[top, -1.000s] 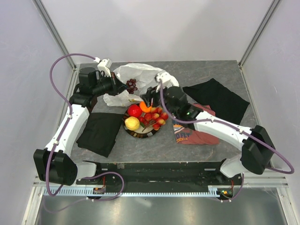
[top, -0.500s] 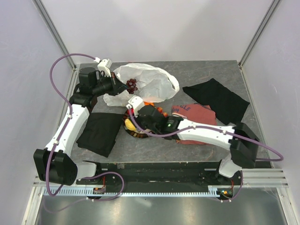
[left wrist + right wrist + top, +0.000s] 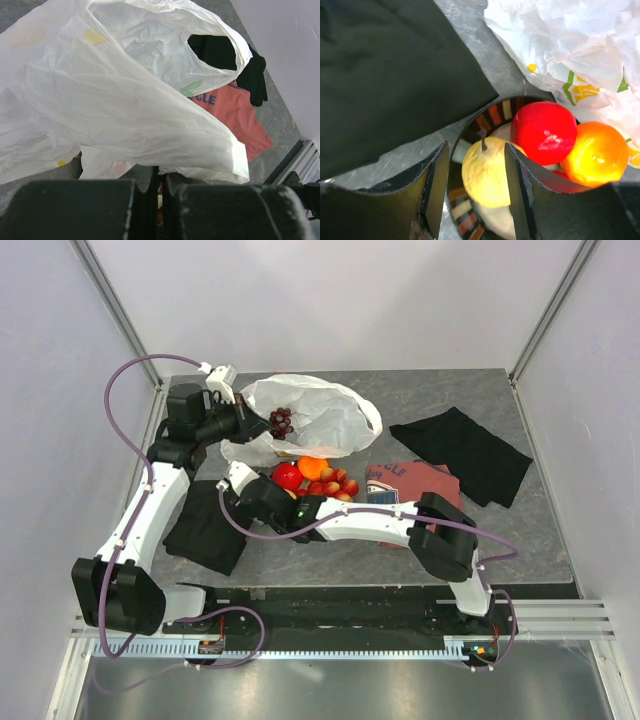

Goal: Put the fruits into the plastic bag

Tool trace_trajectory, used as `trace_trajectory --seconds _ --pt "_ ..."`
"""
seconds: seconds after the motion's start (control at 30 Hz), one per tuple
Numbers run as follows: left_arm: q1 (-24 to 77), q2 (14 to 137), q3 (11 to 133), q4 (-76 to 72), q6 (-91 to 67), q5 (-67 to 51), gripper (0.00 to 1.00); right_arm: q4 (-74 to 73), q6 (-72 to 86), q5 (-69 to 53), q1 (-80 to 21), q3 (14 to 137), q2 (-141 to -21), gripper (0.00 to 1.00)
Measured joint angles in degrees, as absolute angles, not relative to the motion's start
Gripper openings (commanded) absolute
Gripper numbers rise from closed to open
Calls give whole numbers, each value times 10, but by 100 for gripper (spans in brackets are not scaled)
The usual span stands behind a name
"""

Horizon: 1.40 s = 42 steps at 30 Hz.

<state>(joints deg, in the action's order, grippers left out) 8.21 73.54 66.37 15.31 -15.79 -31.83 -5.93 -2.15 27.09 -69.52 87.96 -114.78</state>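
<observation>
While my right claw (image 3: pixel 477 150) stands open astride the lemon (image 3: pixel 487 172), one finger on each flank and plate rim showing in the gap on one side, nothing is gripped yet. To do this well I should sink a little lower, so the pads meet the widest part of the lemon and not its upper curve. I should then close slowly, because the skin looks slick and could squirt forward, and lift straight up so I don't knock the apple (image 3: pixel 545 132) touching it on the bag side.

The lemon's long axis runs along the channel between my fingers. Its stem end points away from my palm, toward the bare strip of table (image 3: pixel 300 560) between the black cloth (image 3: pixel 385 75) and the plastic bag (image 3: pixel 580 45). That suits a squeeze across its short width.

The orange (image 3: pixel 595 152) sits just beyond the apple, and the small red-yellow fruits (image 3: pixel 330 485) fill the rest of the plate (image 3: pixel 485 117), near the table's middle. The bag lies toward the far edge with the grape bunch (image 3: pixel 281 420) at its mouth. My left claw (image 3: pixel 159 185) is pinched shut, I judge on the bag's rim, holding it up.
</observation>
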Motion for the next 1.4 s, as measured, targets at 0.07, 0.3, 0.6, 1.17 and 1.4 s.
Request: trace_trajectory --seconds 0.07,0.3,0.6,1.17,1.4 --pt "80 736 664 153 -158 -318 2 -60 -26 282 -694 892 -1164 56" --pt "76 736 664 153 -160 -319 1 -66 -43 322 -694 925 -1208 53" --pt "72 736 664 153 -163 -319 2 -84 -54 361 -694 943 -1228 30" --pt "69 736 664 153 -163 -319 1 -88 -7 351 -684 907 -1195 0" --pt "68 736 664 153 -163 -321 1 -50 55 307 -667 771 -1027 0"
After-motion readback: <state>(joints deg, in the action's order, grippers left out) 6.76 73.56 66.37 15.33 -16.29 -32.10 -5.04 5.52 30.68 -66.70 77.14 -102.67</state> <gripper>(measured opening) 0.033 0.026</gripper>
